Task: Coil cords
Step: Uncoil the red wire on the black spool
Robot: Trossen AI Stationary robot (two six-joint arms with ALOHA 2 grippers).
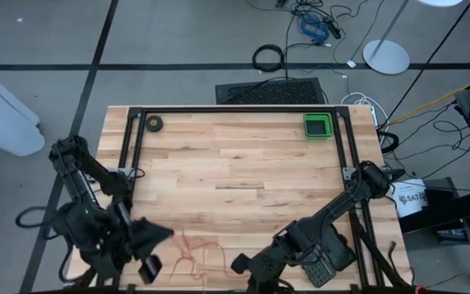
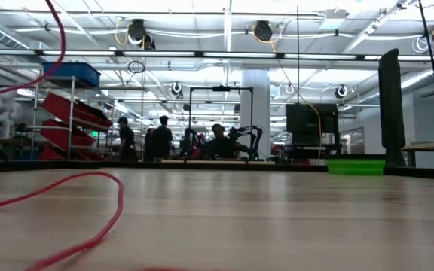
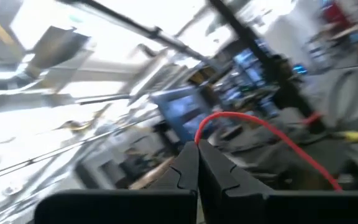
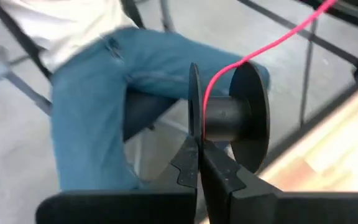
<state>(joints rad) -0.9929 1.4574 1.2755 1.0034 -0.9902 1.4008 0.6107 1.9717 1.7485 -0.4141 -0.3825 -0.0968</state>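
A thin red wire (image 1: 194,249) lies in loose loops on the wooden table (image 1: 243,171) near its front edge. In the low view it runs across the foreground (image 2: 89,181) and rises at the upper left. My left gripper (image 1: 163,234) is at the front left, shut on the wire (image 3: 241,118). My right gripper (image 1: 237,264) is at the front edge, shut on a small dark spool (image 4: 229,118), from which the wire (image 4: 253,56) leads away. Neither gripper shows in the low view. My left gripper pinches the red wire (image 3: 199,138) between its two shut fingertips. The wire arches out from the tips and runs off slack. My right gripper pinches the rim of one of the spool's round flanges (image 4: 193,121) between its two fingertips. The spool is lifted clear, its axis lying across the fingers. The red wire comes off the core (image 4: 205,118) right beside the held flange.
A green tray (image 1: 317,126) stands at the far right and a small dark tape roll (image 1: 152,123) at the far left. A black frame (image 1: 235,110) borders the far edge. A person in jeans (image 4: 92,106) sits just beyond the table's front edge.
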